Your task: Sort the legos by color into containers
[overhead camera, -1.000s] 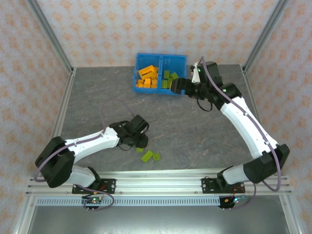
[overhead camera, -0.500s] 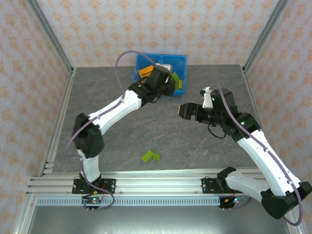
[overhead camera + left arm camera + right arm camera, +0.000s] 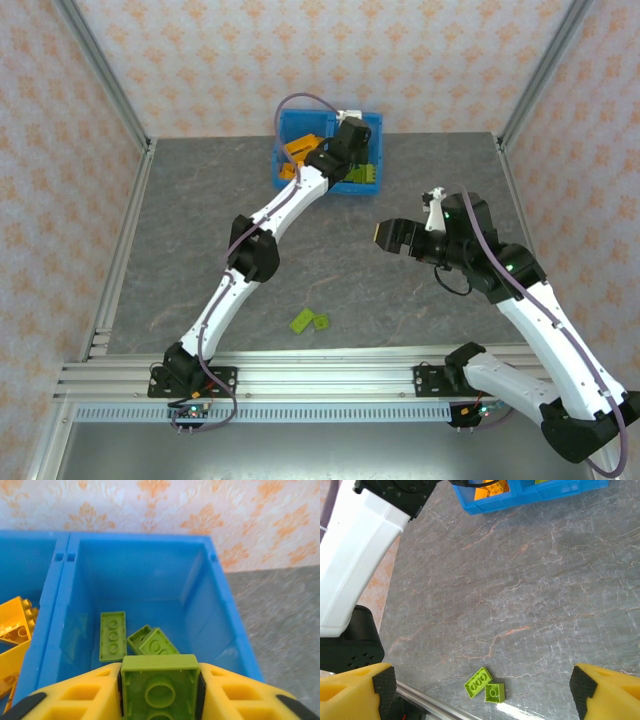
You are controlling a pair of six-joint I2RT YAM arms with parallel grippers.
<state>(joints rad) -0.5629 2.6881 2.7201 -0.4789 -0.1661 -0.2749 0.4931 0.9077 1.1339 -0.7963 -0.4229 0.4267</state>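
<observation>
Left arm reaches far across the worktop (image 3: 200, 220) to the blue bin (image 3: 293, 124), which sits at the far edge, about centre.

Left hand (image 3: 160, 672): narrowly open, closed onto a lime brick (image 3: 160, 689). The brick sits with its hollow underside to the camera between the two yellow fingers (image 3: 80, 695), and both dark pads are against its sides. The hand hangs over the near wall of the right compartment (image 3: 202, 595), with the brick above the compartment's near end.

Right compartment contents, wrist view: one long lime piece (image 3: 112, 635) lying flat on the floor near the central divider (image 3: 62, 605), and a tilted lime pair (image 3: 153, 642) just right of it, the two touching each other. More may be hidden under the hand; cannot tell.

Left compartment (image 3: 25, 575): orange bricks (image 3: 17, 621) piled at its near end, against the divider. The overhead view shows orange there too.

Right hand (image 3: 388, 236): spread wide, nothing held. It hovers above the worktop to the right of centre, well apart from the bin. In its wrist view the fingers (image 3: 355, 690) stand at opposite edges, with worktop and the two loose lime bricks between them.

Still unsorted: two loose lime bricks (image 3: 310, 321) on the worktop near the front rail, left of centre. They lie side by side and touching, the left one longer and angled.
</observation>
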